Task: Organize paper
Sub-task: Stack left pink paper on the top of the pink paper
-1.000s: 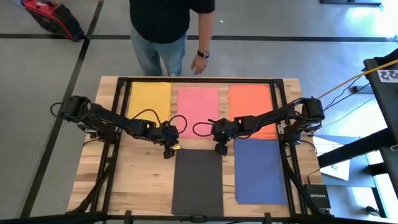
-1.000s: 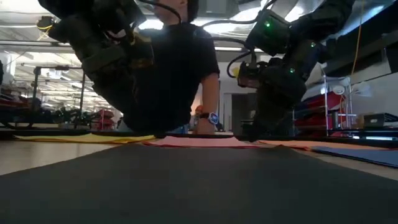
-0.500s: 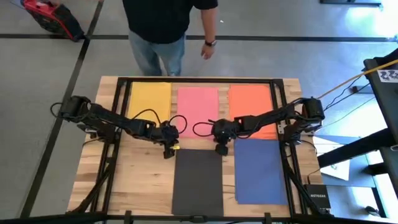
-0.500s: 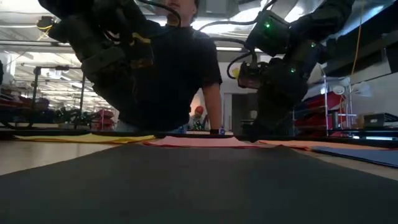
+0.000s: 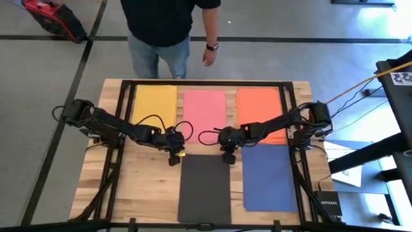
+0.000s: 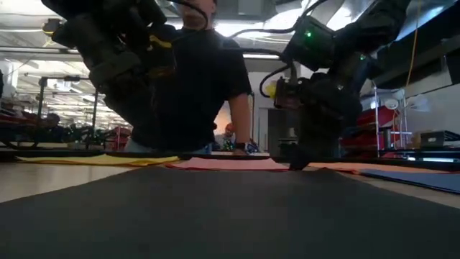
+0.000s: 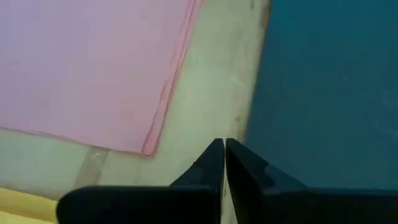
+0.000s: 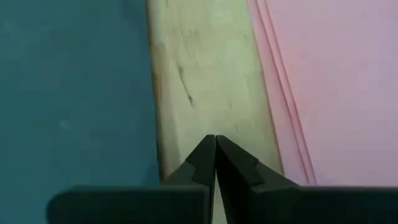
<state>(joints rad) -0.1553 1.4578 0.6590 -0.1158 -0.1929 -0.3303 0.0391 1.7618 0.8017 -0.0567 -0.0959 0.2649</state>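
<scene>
Overhead, "NETGEAR" reading clearly on the black box. Left gripper [image 5: 174,156] and right gripper [image 5: 227,156], both pinched closed and empty, hovering at black sheet [image 5: 205,188]'s far corners, near pink sheet [image 5: 205,114].

Two dark jointed arms carry looping black cables, with a green light glowing on one wrist.

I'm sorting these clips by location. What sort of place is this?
Probably a robotics lab or workshop: a wooden table on a bare concrete floor, shelving racks behind, and a person standing nearby.
</scene>
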